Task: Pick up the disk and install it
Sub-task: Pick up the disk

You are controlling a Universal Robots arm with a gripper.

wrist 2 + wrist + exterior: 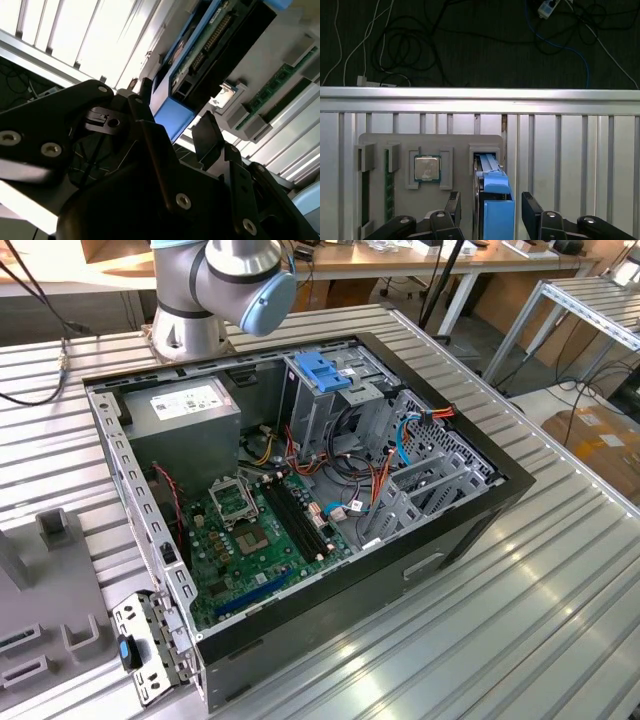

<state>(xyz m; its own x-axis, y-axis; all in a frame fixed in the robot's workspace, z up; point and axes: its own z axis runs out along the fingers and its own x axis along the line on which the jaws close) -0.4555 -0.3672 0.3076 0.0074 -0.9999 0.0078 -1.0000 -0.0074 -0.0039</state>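
As is shown in the exterior view, an open black computer case (pixel 400 575) is laid on its side on a slatted aluminium table (pixel 520 625). Inside it, a green motherboard (pixel 255 535), a grey power supply box (pixel 185 410) and a blue-topped grey metal drive cage (pixel 322 375) are seen. The base of the grey and blue robot arm (pixel 215 280) is mounted behind the case, and a grey plastic fixture tray (pixel 50 630) is placed at the exterior view's left.

In the first wrist view, the rectangular silver-metal disk (pixel 492 180), clipped in a blue plastic bracket, is stood on edge in a slot of the fixture tray (pixel 460 145). The black end effector (pixel 490 196) is released: its fingers (pixel 531 212) are set either side of the disk, apart from it. A square silver processor chip (pixel 427 167) is seated in a neighbouring pocket.

In the second wrist view, the disk (pixel 210 45) is seen close between the spread fingers (pixel 206 132) of the end effector (pixel 174 100).
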